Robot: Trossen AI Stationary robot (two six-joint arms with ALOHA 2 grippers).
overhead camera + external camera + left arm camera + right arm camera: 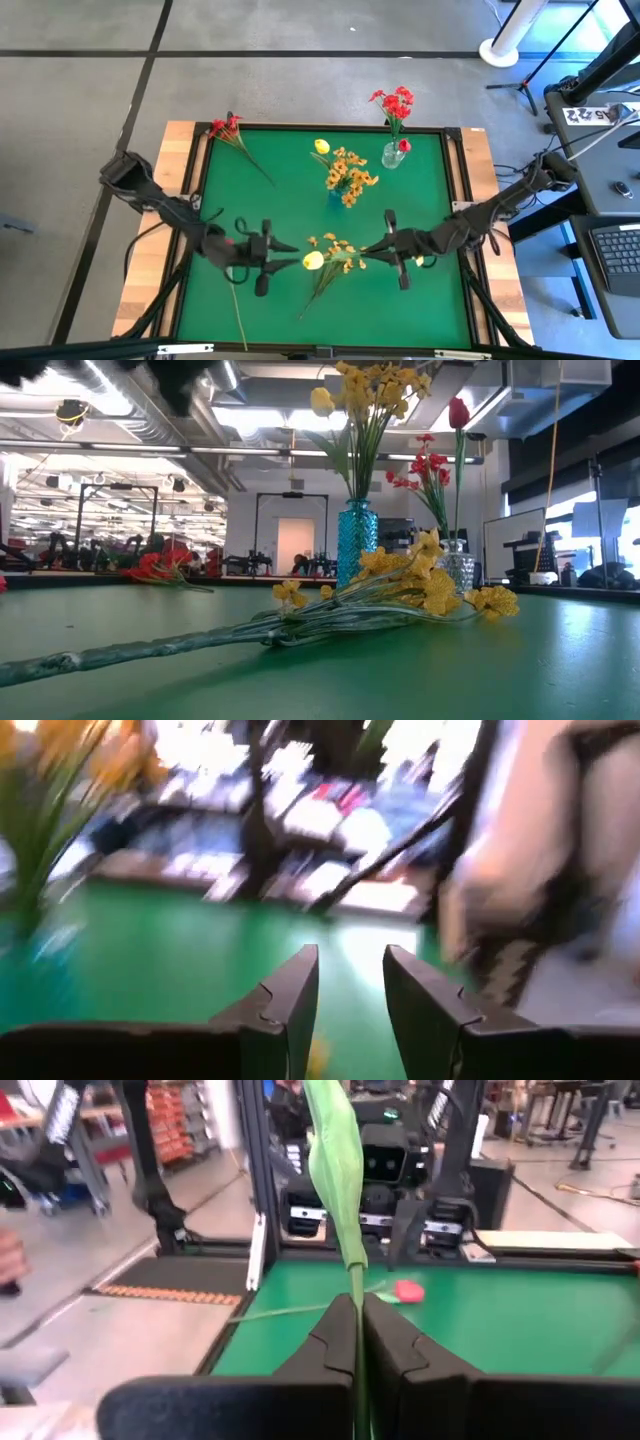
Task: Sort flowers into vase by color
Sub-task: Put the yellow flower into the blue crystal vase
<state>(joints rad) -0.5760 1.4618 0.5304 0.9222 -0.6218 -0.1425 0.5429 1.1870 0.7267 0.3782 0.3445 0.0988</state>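
- Where the worktop (pixel 420 300) is seen from above, a green mat is framed by pale wood strips, with grey floor around it and a desk with a keyboard (pixel 618 255) off to the right.
- Behind the worktop, a large hall with ceiling lights and racks is seen in the low view.
- Yellow blooms are stood in a blue vase (pixel 357 540) near the middle, and red blooms in a clear vase (pixel 458 570) just beside it.
- A yellow spray (pixel 400 585) is laid flat towards the front, and a red spray (pixel 228 128) at the far left corner.
- A red tulip (pixel 408 1290) is laid under the left arm, its stem running to the front edge.
- The left gripper (pixel 285 248) is held over the front middle, fingers (pixel 290 995) parted by a narrow gap, with nothing seen gripped.
- The right gripper (pixel 368 250) is faced towards it, fingers (pixel 330 1335) pressed together on a leafy stem (pixel 338 1170).
- A yellow tulip (pixel 313 261) is seen between the two grippers; whether it belongs to the held stem cannot be told, as the stem's top is cut off in the right wrist view.
- The left wrist view is smeared, so little beyond the fingers can be made out.
- Open mat is left along the front right and the right side.
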